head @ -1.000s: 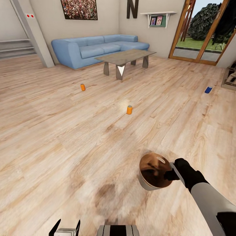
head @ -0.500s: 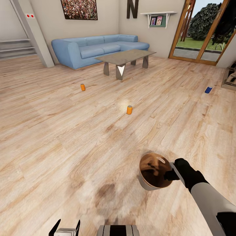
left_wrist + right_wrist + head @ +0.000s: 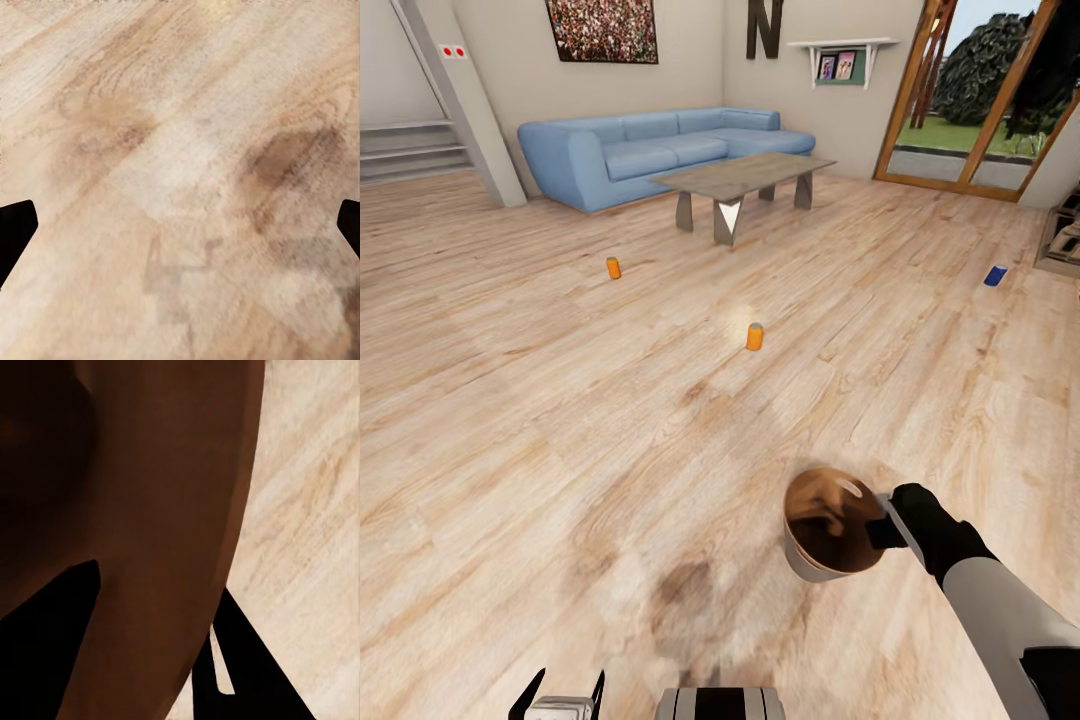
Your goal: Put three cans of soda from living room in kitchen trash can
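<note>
Down low, left tool (image 3: 564,690) spread wide over bare wood floor (image 3: 510,450), holding nothing. Right tool (image 3: 882,531) pinching the rim of the trash can (image 3: 820,525), one finger inside the brown wall, one outside. Bin hanging just above the floor, tipped a little, nothing inside. Probably light and stiff, so a rim pinch should do.

Farther out, nearest orange soda can (image 3: 755,336) standing upright, alone on the floor. Second orange can (image 3: 613,267) beyond it, nearer the sofa (image 3: 650,150). Blue can (image 3: 995,275) far off to the right, standing upright. Likely light, smooth, easy to dent; best squeezed softly around the middle.

Grey low table (image 3: 745,175) behind.
</note>
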`<state>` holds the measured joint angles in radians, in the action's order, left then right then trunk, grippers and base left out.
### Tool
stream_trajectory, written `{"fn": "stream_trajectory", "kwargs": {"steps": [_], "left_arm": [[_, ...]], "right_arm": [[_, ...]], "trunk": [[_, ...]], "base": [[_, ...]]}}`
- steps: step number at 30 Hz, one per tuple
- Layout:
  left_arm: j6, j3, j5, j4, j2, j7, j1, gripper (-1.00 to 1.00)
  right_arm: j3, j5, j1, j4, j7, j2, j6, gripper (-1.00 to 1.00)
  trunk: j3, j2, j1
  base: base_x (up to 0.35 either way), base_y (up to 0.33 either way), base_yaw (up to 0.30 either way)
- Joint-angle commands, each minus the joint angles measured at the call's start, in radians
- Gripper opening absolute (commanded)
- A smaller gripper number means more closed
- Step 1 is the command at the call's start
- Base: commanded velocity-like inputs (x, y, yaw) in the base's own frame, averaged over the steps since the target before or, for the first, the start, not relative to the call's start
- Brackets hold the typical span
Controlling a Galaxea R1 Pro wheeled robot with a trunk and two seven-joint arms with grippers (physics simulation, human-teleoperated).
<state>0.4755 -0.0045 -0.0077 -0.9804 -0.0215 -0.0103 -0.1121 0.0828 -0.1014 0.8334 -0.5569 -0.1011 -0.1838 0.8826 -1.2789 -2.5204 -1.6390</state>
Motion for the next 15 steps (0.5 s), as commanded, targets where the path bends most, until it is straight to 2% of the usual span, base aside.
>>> {"fn": "stream_trajectory", "kwargs": {"steps": [1,15], "left_arm": [[-0.001,0.000,0.000,0.000,0.000,0.000,0.000,1.00],[-0.004,0.001,-0.001,0.005,0.000,-0.003,0.000,1.00]], "right_arm": [[-0.001,0.013,0.000,0.001,-0.002,0.000,0.000,-1.00],[-0.002,0.024,0.000,0.002,-0.004,0.002,-0.001,-1.00]], "trunk": [[0.004,0.000,0.000],[0.058,0.004,0.007]], "base": [[0.000,0.000,0.000],[0.000,0.000,0.000]]}}
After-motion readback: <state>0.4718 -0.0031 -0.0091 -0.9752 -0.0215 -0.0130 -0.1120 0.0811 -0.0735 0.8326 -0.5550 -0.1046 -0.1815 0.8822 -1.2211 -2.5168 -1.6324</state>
